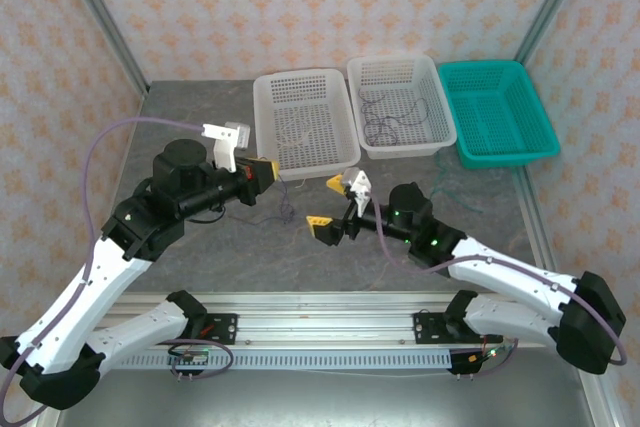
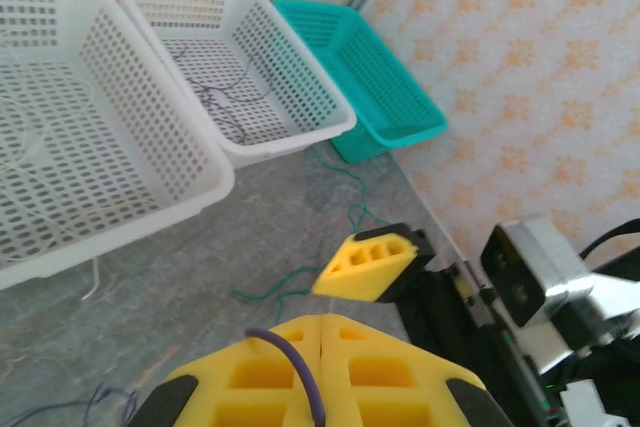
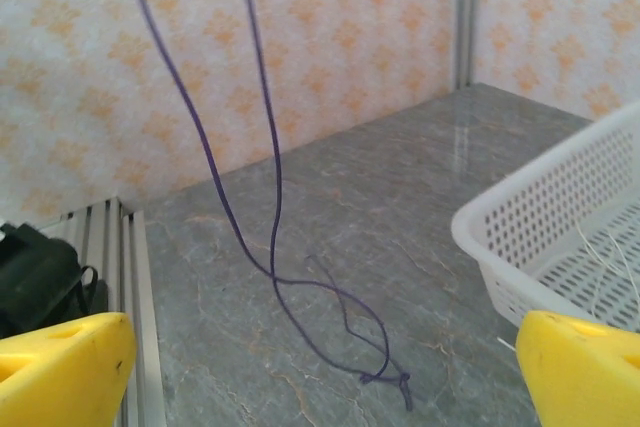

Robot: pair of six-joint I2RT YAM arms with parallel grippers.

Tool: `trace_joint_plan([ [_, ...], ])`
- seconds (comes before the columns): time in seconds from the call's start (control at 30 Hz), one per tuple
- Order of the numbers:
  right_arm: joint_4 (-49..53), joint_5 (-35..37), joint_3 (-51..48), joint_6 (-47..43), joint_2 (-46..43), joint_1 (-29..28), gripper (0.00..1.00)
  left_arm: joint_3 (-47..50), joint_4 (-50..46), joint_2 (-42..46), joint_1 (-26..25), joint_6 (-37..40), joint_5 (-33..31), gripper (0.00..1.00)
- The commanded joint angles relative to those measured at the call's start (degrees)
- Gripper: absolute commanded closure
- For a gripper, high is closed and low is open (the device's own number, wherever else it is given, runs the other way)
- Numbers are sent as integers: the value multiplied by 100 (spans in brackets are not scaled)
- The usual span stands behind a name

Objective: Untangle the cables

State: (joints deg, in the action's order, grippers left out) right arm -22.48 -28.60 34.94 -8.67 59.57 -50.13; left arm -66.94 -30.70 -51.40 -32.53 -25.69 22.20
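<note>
My left gripper (image 1: 264, 173) is shut on a dark purple cable (image 1: 285, 205); in the left wrist view the strand (image 2: 300, 372) runs between the closed yellow fingers (image 2: 250, 372). Two strands of the purple cable (image 3: 272, 147) hang down, cross, and end in a small knot on the table. My right gripper (image 1: 329, 204) is open beside it, with its yellow fingers (image 3: 65, 367) wide apart either side of the loop. A green cable (image 2: 285, 285) lies loose on the table. A white cable (image 2: 30, 147) lies in the left white basket, and dark cables (image 2: 215, 97) in the middle one.
Three baskets stand in a row at the back: a left white basket (image 1: 305, 119), a middle white basket (image 1: 400, 107) and a teal basket (image 1: 497, 112). The left basket's rim (image 3: 520, 237) is close to my right gripper. Patterned walls enclose the table.
</note>
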Motion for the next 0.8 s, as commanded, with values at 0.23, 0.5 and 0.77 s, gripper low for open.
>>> trace_joint_plan([
  [0.23,-2535,188,697,53,2059,-564,32,86,857,77,-135,-463,384,100],
  [0.5,-2230,619,752,723,1945,-577,100,-146,464,240,-157,-239,-69,95],
  [0.77,192,3137,1833,1542,734,-543,100,151,924,867,-166,-135,-92,19],
])
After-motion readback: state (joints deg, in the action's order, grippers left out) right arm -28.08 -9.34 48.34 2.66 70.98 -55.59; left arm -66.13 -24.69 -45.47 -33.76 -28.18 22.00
